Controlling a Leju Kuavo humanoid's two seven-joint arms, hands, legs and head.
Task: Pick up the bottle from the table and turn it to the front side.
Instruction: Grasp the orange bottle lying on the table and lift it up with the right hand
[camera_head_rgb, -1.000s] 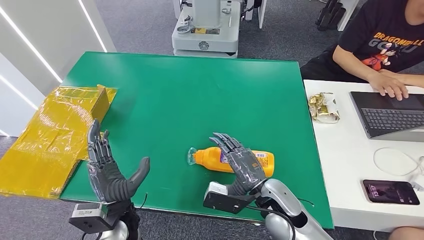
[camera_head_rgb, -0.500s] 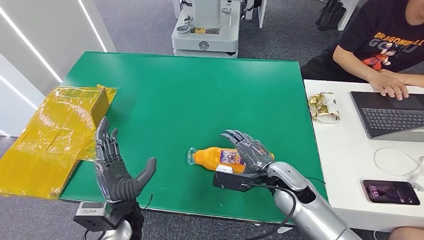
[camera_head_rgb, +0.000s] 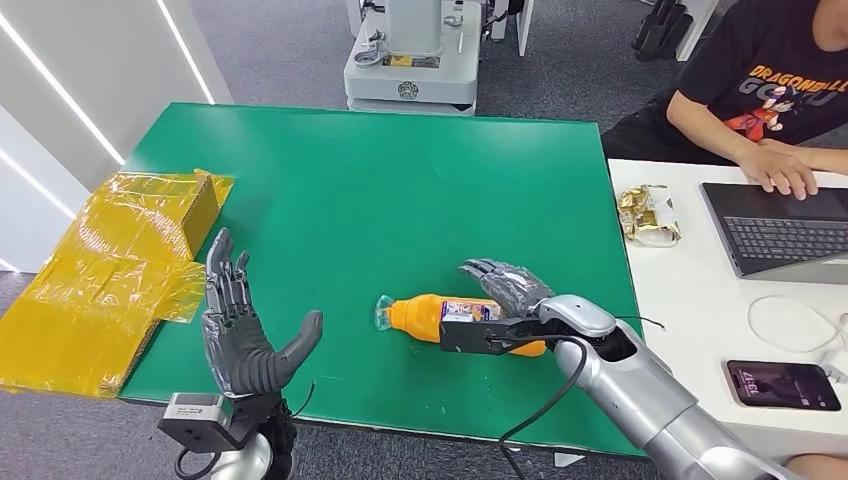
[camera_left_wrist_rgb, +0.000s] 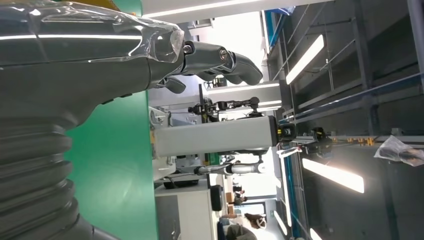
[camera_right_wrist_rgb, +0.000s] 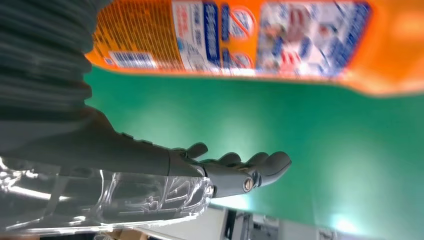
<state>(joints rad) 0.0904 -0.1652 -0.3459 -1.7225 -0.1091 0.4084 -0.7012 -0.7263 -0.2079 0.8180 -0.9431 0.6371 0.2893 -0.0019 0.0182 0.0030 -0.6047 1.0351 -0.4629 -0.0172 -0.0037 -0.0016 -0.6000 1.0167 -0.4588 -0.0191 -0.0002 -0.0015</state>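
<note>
An orange bottle (camera_head_rgb: 425, 315) with a clear cap lies on its side on the green table (camera_head_rgb: 400, 190), cap toward my left. My right hand (camera_head_rgb: 507, 285) reaches over the bottle's base end, fingers stretched out past its far side, not closed round it. From the right wrist the bottle's printed label (camera_right_wrist_rgb: 280, 40) faces the camera, and the right hand (camera_right_wrist_rgb: 150, 165) is spread with green table showing between it and the bottle. My left hand (camera_head_rgb: 240, 325) is raised upright near the table's front left, fingers apart and empty; from its own wrist the left hand (camera_left_wrist_rgb: 75, 50) stands above the table.
A yellow film-wrapped box (camera_head_rgb: 100, 270) overhangs the table's left edge beside my left hand. On the right, a white desk (camera_head_rgb: 690, 300) carries a laptop (camera_head_rgb: 780, 230), a phone (camera_head_rgb: 780, 385) and a snack packet (camera_head_rgb: 647, 215); a person (camera_head_rgb: 770, 90) types there. A grey machine base (camera_head_rgb: 410, 60) stands beyond the table.
My right hand has swung farther across the bottle toward its base end and far side, the forearm coming in over the table. My left hand has drifted slightly right and forward, still spread.
</note>
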